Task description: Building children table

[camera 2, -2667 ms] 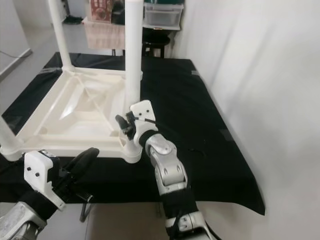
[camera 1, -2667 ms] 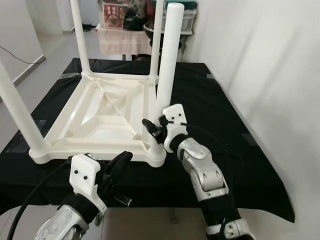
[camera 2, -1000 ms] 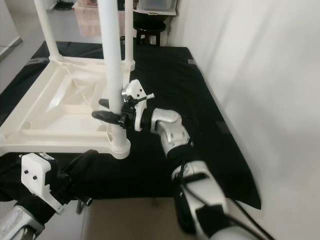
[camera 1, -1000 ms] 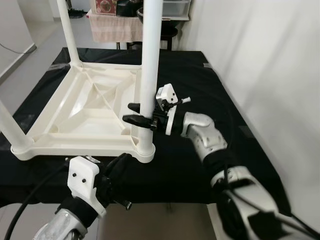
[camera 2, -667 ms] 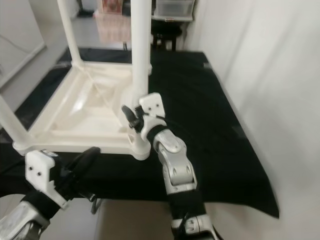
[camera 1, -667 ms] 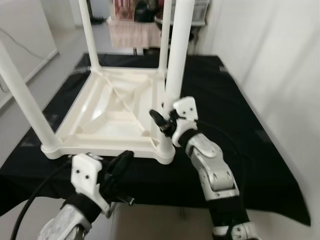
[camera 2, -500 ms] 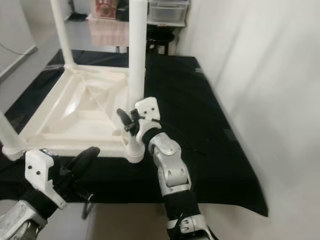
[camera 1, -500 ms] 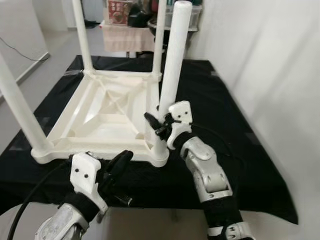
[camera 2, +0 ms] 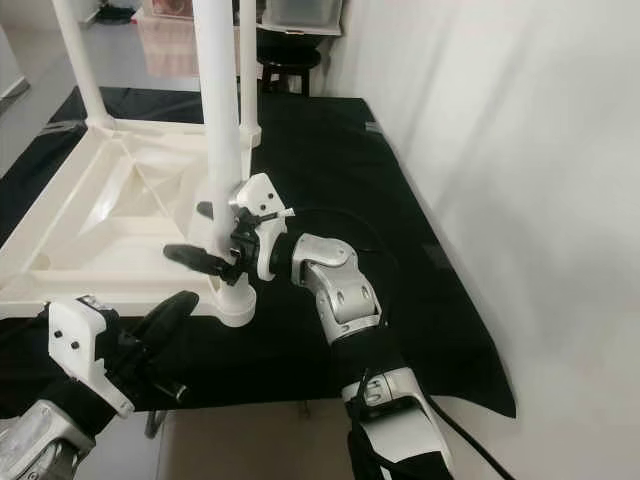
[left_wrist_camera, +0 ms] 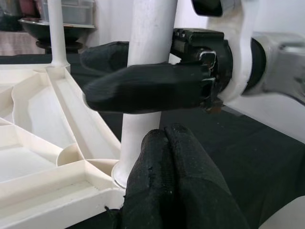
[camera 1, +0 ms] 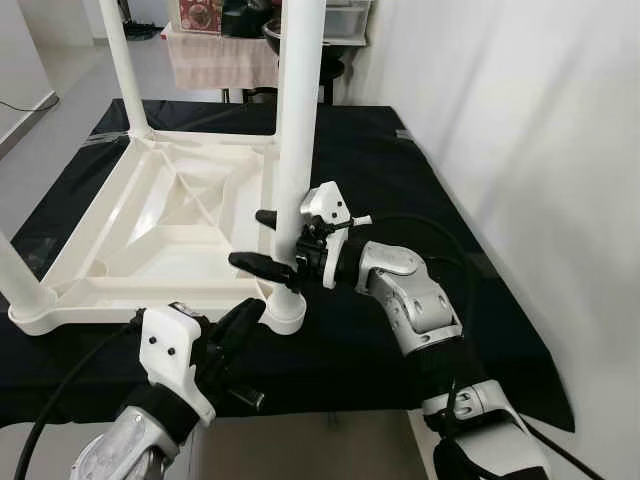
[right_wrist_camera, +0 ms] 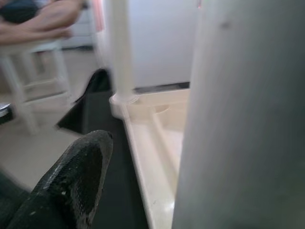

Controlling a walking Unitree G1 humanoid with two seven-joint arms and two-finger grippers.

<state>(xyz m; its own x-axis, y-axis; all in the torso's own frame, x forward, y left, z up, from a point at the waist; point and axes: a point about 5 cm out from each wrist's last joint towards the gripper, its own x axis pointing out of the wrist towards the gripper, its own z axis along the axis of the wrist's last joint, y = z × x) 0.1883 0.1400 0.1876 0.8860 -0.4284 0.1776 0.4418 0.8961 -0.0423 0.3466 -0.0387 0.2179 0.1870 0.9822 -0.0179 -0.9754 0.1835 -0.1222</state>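
Table: white plastic, upside down on a black cloth, underside ribs facing up; occupies the robot's left and middle of the cloth.
Near leg: white tube, upright in the corner socket closest to the robot, at the table's right front corner.
Other legs: one upright at the far left corner, one at the far right corner, one at the near left corner, partly cut by the picture edge.
Right gripper: at the near leg, low on the tube just above the socket; black fingers spread, one on each side of the leg. The left wrist view shows one finger crossing in front of the tube and the other behind it; whether they press the tube cannot be told.
Right arm: silver, bent, reaching in from the robot's right over the cloth.
Left gripper: low, in front of the cloth's near edge, below the socket; fingers pressed together, holding nothing, pointing up towards the base of the near leg.
Wall: white, along the robot's right of the cloth.
Background: a stool and shelving with boxes beyond the cloth.
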